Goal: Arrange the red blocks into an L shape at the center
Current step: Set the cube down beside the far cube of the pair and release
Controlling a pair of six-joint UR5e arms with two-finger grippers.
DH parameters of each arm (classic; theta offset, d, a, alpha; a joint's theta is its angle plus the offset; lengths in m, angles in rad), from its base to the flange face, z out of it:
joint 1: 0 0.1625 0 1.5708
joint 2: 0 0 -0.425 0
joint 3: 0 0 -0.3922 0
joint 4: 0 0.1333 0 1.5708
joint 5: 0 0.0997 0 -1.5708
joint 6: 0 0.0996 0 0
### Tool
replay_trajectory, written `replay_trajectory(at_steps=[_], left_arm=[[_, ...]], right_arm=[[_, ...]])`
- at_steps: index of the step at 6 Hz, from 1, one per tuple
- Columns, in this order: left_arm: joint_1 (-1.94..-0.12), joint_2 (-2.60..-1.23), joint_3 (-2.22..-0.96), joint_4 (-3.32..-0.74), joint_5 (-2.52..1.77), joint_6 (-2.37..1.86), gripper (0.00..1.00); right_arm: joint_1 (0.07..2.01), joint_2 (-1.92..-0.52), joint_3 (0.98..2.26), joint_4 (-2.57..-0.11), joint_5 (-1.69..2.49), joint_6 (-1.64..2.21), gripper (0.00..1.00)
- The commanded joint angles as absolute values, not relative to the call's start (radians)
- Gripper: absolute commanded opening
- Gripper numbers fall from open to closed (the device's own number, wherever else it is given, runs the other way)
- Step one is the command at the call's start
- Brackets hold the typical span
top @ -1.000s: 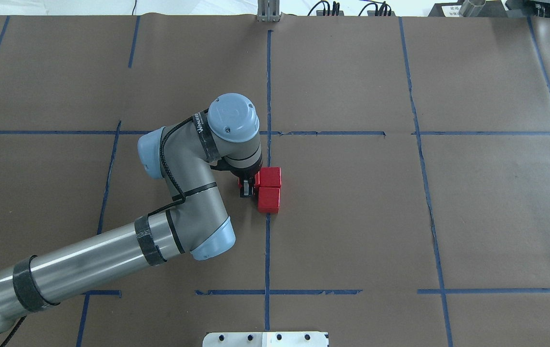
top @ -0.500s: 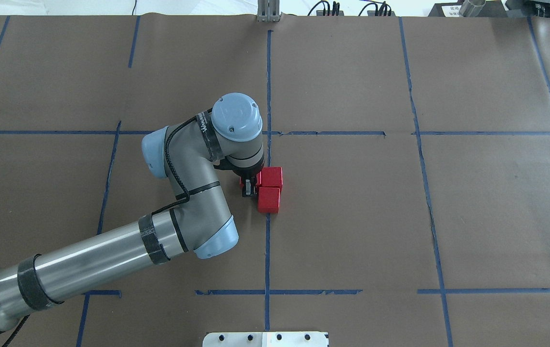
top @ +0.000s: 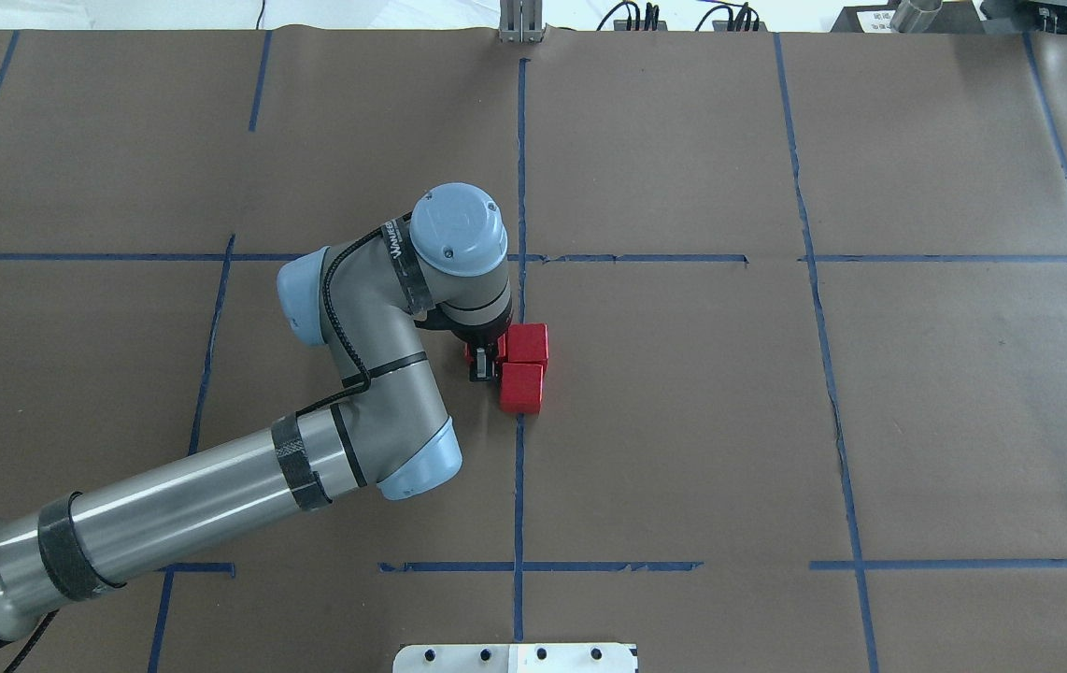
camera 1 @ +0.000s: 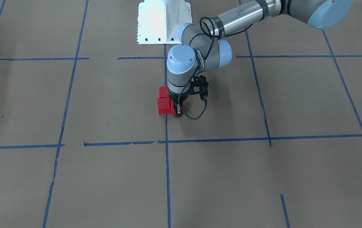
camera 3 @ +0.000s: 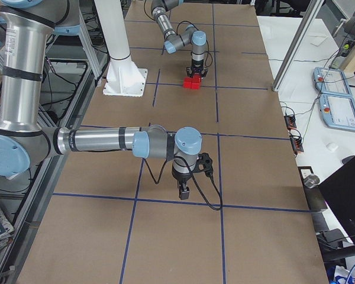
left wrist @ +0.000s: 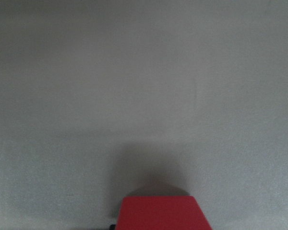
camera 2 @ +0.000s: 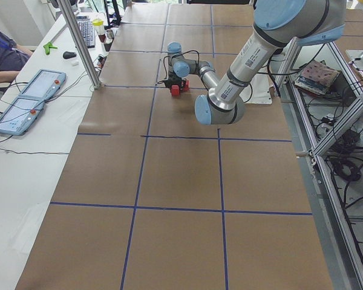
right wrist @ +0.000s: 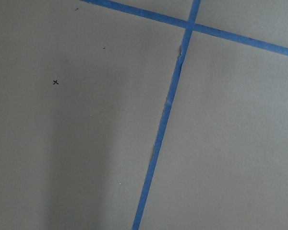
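Two red blocks (top: 521,388) lay touching in a short row just beside the left gripper (top: 480,363), straddling the blue tape line (top: 519,467) inside the center (top: 608,411) cell. The third red block (left wrist: 158,213) sat between that gripper's fingers, which were closed on it. It was right against the row's far end, so that the three read as an L (whether it rested on the paper (top: 683,486) or hung just above, the views did not settle). Such cubes looked light, rigid and matte, so I judged they would neither crush nor slip readily. The sensible hold was across two opposite flat faces, centred, fingers vertical. Being so light, the neighbours would slide at any nudge, so a release ought to be straight and gentle. The right gripper (camera 3: 183,190) hung well apart from the left one, over bare paper near a tape crossing (right wrist: 189,25); whether its fingers were parted could not be told.
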State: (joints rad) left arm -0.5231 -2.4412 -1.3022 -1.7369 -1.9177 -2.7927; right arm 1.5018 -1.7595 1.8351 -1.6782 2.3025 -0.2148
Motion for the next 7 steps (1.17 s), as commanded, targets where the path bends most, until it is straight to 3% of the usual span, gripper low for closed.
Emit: replay_trajectory(at_steps=[1, 3, 6, 7], left_arm=[[-0.523, -2.442, -1.301, -1.741, -1.919, -2.751, 0.51], [-0.525, -2.441, -1.304, -1.736, -1.925, -2.717, 1.0], [-0.538, -2.422, -1.412, -1.668, -1.992, -2.674, 1.0], [-0.546, -2.375, -1.563, -1.546, -2.003, -2.567, 1.0]], right_arm=[[1.502, -1.759, 1.835, -1.678, 2.303, -0.215, 1.0], [1.502, -1.759, 1.836, -1.678, 2.303, -0.213, 1.0], [1.502, -1.758, 1.836, -1.678, 2.304, -0.212, 1.0], [1.502, -1.758, 1.836, -1.677, 2.304, -0.21, 1.0]])
